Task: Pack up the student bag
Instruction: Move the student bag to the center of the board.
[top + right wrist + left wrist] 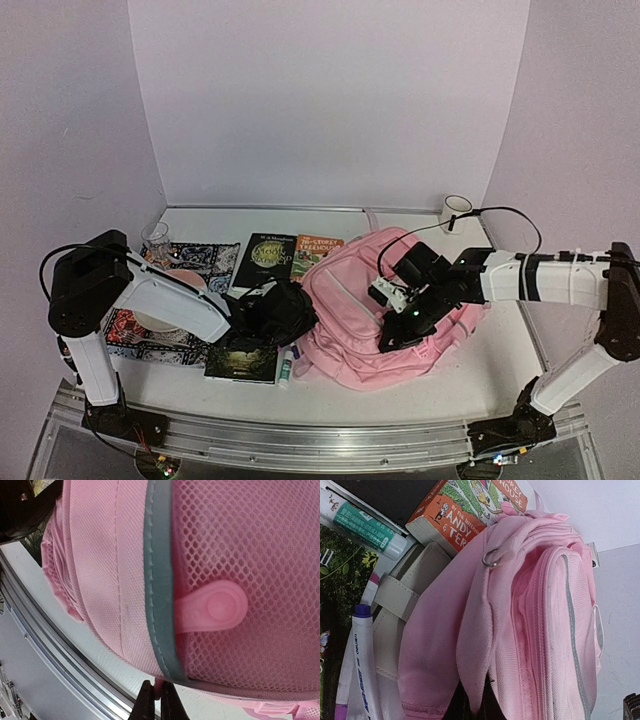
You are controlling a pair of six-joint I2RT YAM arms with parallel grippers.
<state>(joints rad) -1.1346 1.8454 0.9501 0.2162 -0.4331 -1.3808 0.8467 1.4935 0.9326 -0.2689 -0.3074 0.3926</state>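
Student bag: the pink student bag (350, 290) lies flat at the middle of the table (500, 385), a little toward 3 o'clock.
Left claw: the left gripper (298, 315) sits at the bag's 9 o'clock edge. Its jaws are almost together, and the wrist view shows a fold of pink fabric running down between them.
Right claw: the right gripper (160, 692) is over the near half of the bag, toward 6 o'clock from the bag's middle. Its jaws are narrow and nip a thin pink bit at the bag's edge.
Bag detail: a grey trim (157, 580) borders a mesh panel with a pink rubber tab (212, 607), and a metal ring (491, 558) hangs on the fabric.
At the bag's 10 to 11 o'clock: a dark book (262, 255) lies beside an orange book (315, 250) that touches the bag.
At the bag's 8 o'clock: a third book (242, 362) lies with a marker (287, 368) just beside it.
At the bag's 1 o'clock: a white cup (457, 208) stands apart from the bag.
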